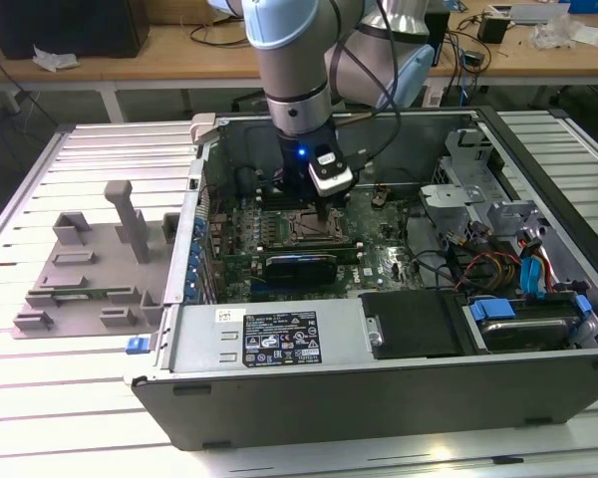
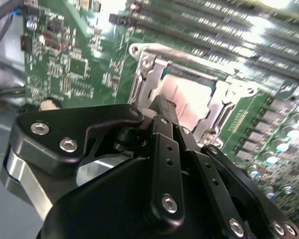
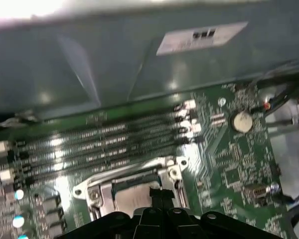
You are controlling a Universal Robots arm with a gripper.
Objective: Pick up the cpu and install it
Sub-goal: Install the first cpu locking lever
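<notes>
End effector at centre frame in the exterior view, arm plunging vertically into the open case; fingers pressed together above the socket, cpu seated inside its metal frame.

Bright overhead light glares off the motherboard in both softly blurred wrist views.

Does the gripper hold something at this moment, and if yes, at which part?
No, it holds nothing. The gripper is directly over the socket, where the cpu seems to lie.
</notes>
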